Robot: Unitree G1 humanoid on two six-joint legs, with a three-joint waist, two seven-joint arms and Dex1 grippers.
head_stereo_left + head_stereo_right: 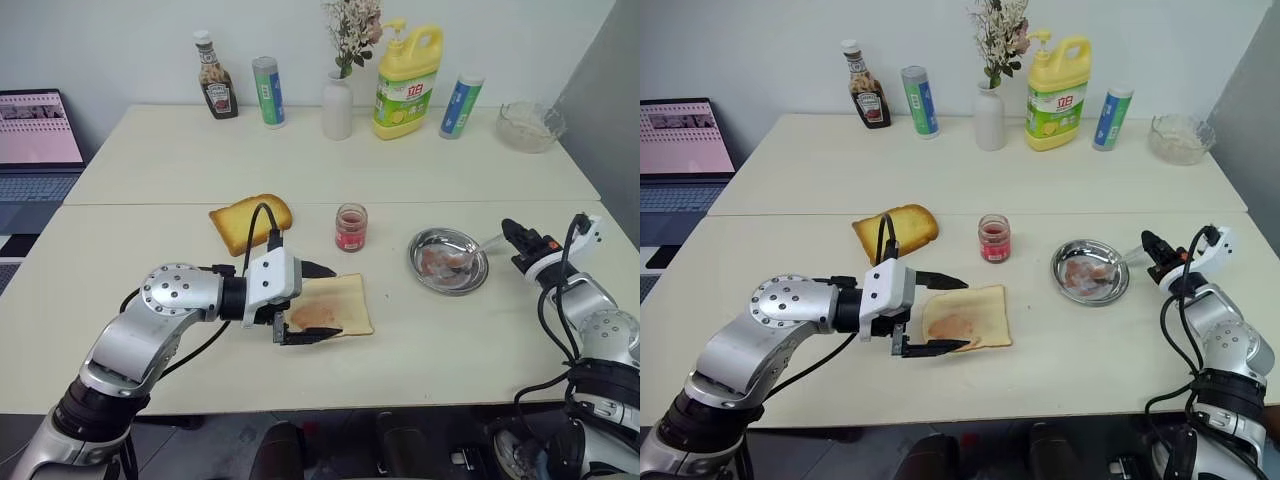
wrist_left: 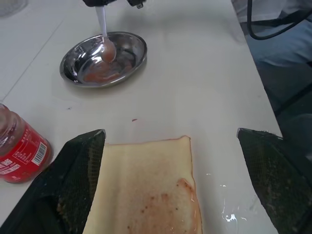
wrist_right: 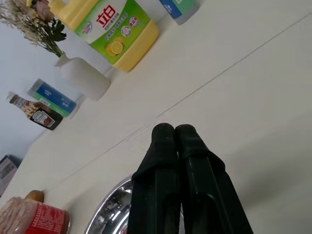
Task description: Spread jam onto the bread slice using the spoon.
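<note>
Pale beige flat bread slice point(image 1: 331, 306) lies on cream tabletop point(image 1: 150, 240), thin pink jam smear at centre. Our left gripper point(image 1: 308, 302) stands wide open, fingers straddling slice's near edge, hovering above, not touching. Small slim pale spoon point(image 2: 104, 38) rests bowl-down in round steel dish point(image 1: 449, 260), handle at our right gripper point(image 1: 1152, 246), fingers pressed shut. Small clear glass jar of red jam point(image 1: 351, 227) stands behind slice, left of dish. We judge spreading near finished, spoon parked; next move calls for reloading from jar or releasing.
</note>
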